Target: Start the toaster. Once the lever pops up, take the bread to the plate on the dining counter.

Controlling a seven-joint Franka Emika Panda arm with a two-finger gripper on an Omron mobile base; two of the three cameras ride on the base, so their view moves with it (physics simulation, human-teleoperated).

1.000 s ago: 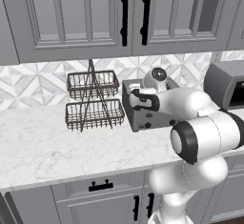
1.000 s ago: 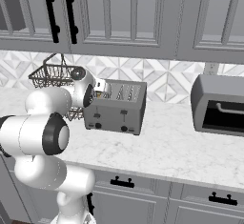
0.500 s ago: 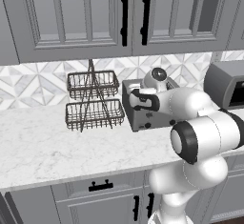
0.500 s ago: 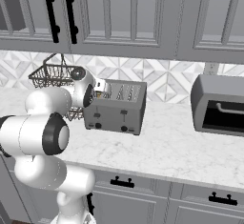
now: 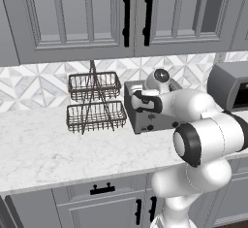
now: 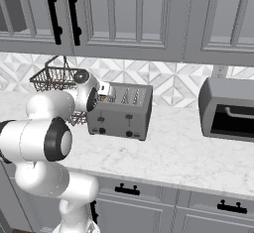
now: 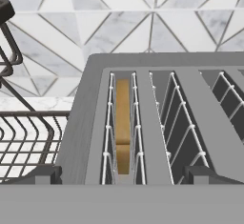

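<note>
- On the counter (image 5: 43,149): white grey-veined marble top, running along a backsplash (image 6: 168,81) of grey-white triangular tiles.
- Grey panelled upper cabinets (image 5: 72,18) with long black handles above; grey drawers with black pulls below the counter edge.
- toaster (image 6: 120,112): boxy brushed grey metal, four slots on top, dark knobs and lever tabs on the front face. Sits mid-counter, close to the backsplash.
- lever (image 6: 128,116): small dark tab in a vertical slot on the toaster front, in the right base view.
- bread (image 7: 123,123): tan slice standing on edge in the leftmost slot in the hand view, sunk between the wire guides, top edge below the slot rim.
- gripper (image 7: 123,174): jaws spread wide, holding nothing; dark fingertips (image 7: 43,174) straddle the bread slot at 6 o'clock in the hand view, above the toaster's top.
- wire basket rack (image 5: 94,103): two-tier dark wire baskets, at 9 o'clock of the toaster, just beside it; its wires fill the left edge of the hand view.
- toaster oven (image 6: 229,110): larger grey box with glass door and bar handle, at 3 o'clock of the toaster, well apart.
- White arm links with dark joints cover the toaster's left end in the right base view and much of its front in the left base view.
</note>
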